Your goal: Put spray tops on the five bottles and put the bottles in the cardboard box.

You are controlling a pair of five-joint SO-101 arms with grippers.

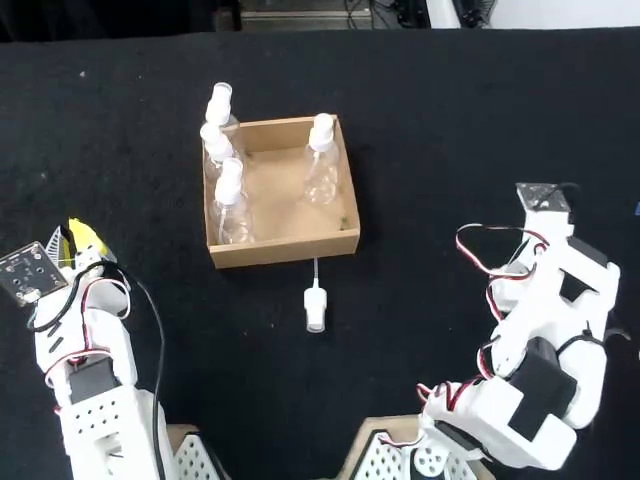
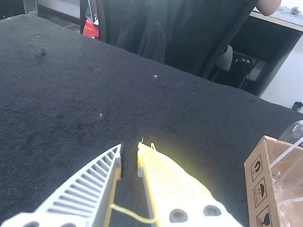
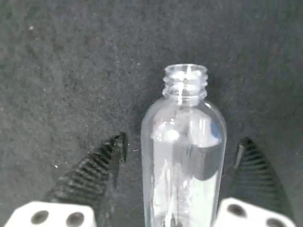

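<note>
A clear bottle (image 3: 182, 151) with a bare threaded neck lies on the black table between the black fingers (image 3: 97, 172) of my right gripper (image 3: 182, 142), which is open and not touching it. One loose white spray top (image 1: 315, 305) lies just in front of the cardboard box (image 1: 285, 250). Capped bottles stand along the box's left wall (image 1: 230, 195), (image 1: 213, 145), (image 1: 220, 102), and another (image 1: 322, 160) stands at its right rear. My left gripper (image 2: 129, 147), with one white and one yellow finger, is shut on nothing, low over the table left of the box (image 2: 258, 175).
The right arm (image 1: 550, 300) is folded over the table's right side and covers the bare bottle from above. The left arm (image 1: 85, 350) stands at the front left. Black cloth lies open between the box and both arm bases.
</note>
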